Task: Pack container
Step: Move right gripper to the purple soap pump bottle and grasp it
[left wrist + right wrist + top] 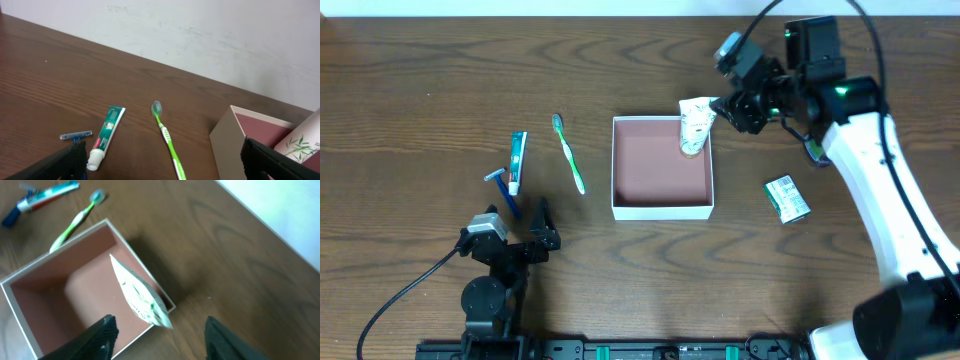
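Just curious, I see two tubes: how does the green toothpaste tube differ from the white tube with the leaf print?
The toothpaste tube lies flat on the table; the white tube leans in a corner of the container. The toothpaste tube is slim and mostly green; the white tube is wider, with a leaf print. Both are squeeze tubes.

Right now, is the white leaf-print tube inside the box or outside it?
Inside. The tube stands cap down on the floor of the container, leaning into its far right corner.
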`<state>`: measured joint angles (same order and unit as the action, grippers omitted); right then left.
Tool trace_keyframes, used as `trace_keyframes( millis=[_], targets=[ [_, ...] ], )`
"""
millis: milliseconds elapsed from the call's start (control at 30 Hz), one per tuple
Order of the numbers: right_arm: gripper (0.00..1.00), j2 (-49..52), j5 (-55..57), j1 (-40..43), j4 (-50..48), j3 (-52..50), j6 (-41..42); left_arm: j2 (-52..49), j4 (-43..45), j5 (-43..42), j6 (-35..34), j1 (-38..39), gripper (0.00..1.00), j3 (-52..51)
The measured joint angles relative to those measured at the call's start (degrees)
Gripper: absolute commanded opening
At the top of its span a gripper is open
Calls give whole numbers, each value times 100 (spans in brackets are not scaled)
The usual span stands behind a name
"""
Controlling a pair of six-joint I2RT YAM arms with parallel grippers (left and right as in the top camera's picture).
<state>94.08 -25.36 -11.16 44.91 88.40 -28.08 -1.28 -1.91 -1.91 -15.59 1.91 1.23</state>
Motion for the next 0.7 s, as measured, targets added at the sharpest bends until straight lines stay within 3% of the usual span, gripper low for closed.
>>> trace_keyframes(
  millis=[167,233,333,367,467,700],
  targets=[
    [62,-603,426,407,264,17,1040,0,0,-2,0,0,98,-2],
    [69,-831,883,675,605,61,1779,0,0,-2,0,0,98,-2],
    [70,-1058,1620,1106,1108,85,2763,-2,0,0,0,0,98,-2],
    [76,-1084,1847,1285,1266,85,3086,-2,0,0,0,0,98,-2],
    [81,-1040,2159,1521,1384,81,3519,0,0,-2,0,0,98,-2],
    [80,-710,2627,1945,1263,-249,4181,0,0,0,0,0,98,0]
  ],
)
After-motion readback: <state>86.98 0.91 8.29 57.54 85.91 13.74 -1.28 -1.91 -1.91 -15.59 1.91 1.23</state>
